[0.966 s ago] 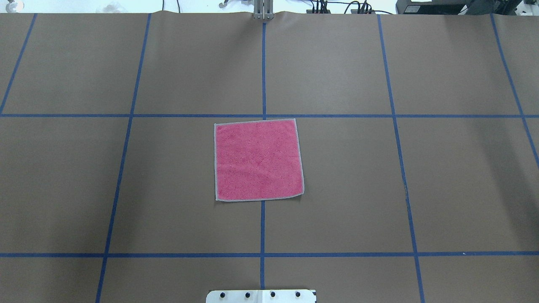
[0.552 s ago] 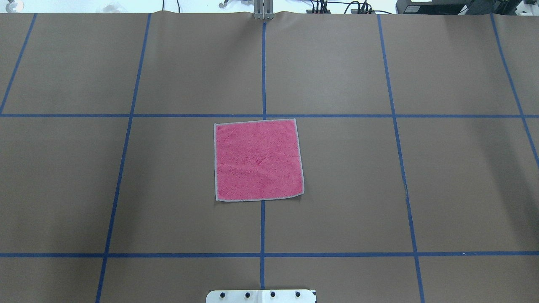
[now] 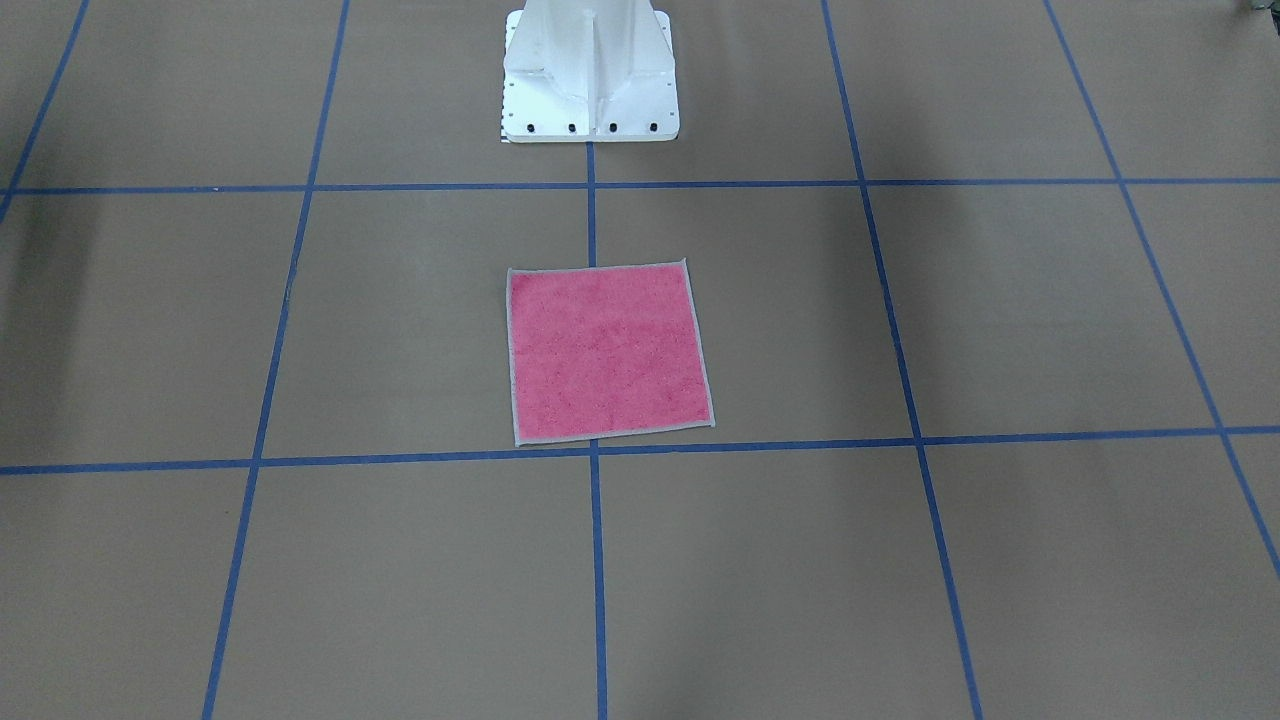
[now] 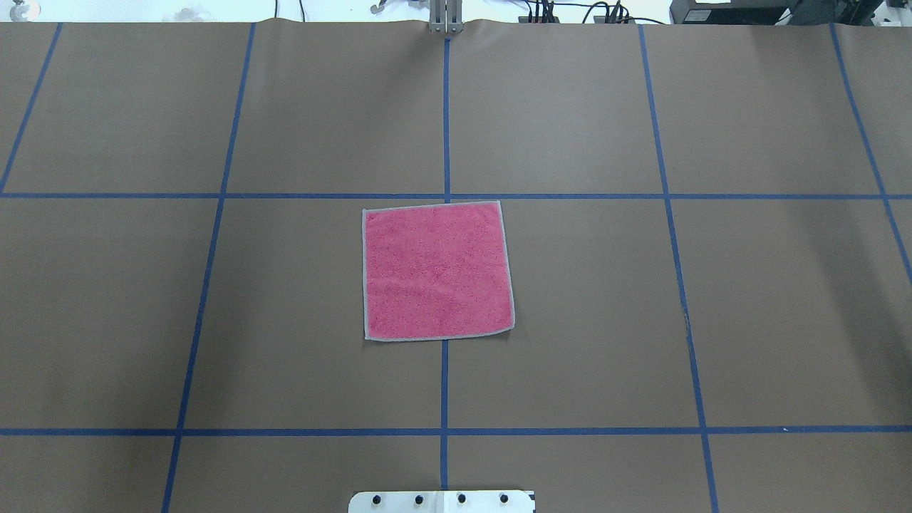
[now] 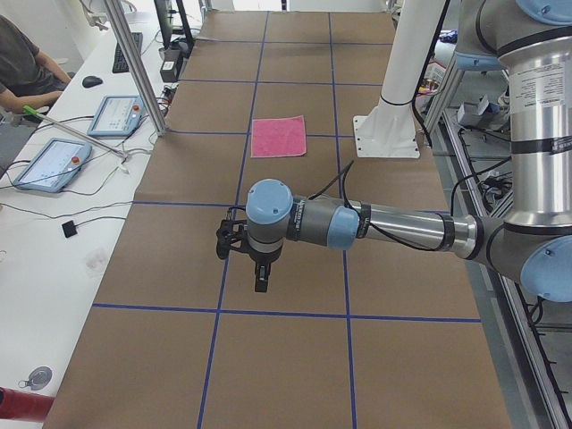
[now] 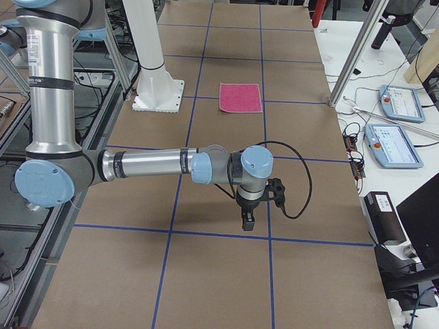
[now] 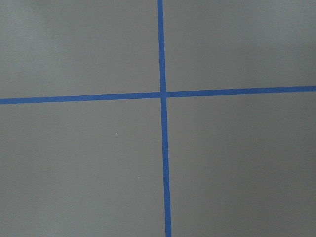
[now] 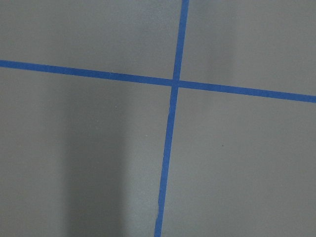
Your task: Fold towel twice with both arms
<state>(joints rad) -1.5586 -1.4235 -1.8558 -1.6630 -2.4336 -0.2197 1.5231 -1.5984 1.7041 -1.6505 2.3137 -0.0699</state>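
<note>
The towel [image 4: 437, 271] lies flat and unfolded, pink face up with a pale grey hem, at the middle of the brown table; it also shows in the front view [image 3: 607, 352] and both side views [image 5: 279, 137] [image 6: 241, 97]. No arm appears in the overhead or front views. My left gripper [image 5: 260, 284] points down over bare table, far from the towel. My right gripper [image 6: 246, 221] does the same at the other end. I cannot tell whether either is open or shut. Both wrist views show only brown paper and blue tape.
The white bolted pedestal [image 3: 590, 80] stands at the robot side of the table [image 4: 442, 501]. Blue tape lines [image 4: 444, 107] grid the brown paper. Tablets [image 5: 51, 164] [image 6: 398, 144] and cables lie on the side benches; a seated person [image 5: 22, 63] is at one.
</note>
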